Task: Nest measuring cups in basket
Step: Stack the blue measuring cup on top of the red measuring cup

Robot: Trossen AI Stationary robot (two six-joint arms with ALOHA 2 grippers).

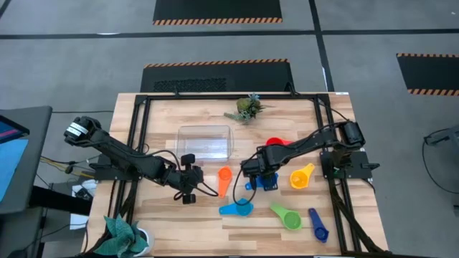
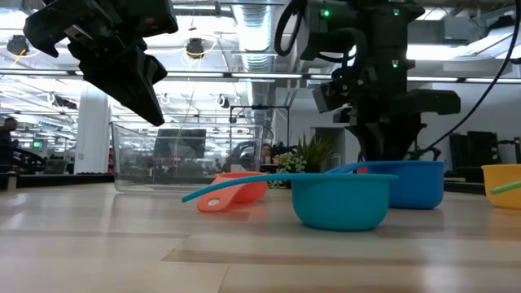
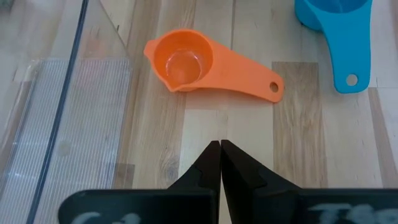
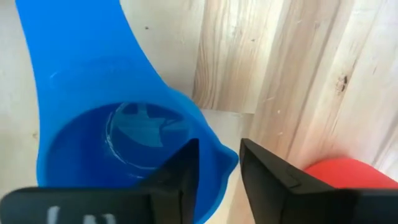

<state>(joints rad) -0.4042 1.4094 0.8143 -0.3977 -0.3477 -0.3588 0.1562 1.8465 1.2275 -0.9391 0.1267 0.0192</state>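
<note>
While astride blue cup [image 4: 93, 143], end effector [image 4: 219, 150]

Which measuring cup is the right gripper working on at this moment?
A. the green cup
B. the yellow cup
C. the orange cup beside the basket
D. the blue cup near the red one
D: the right gripper has its fingers astride the rim of the blue cup, one inside the bowl and one outside, with the red cup just beyond it.
</note>
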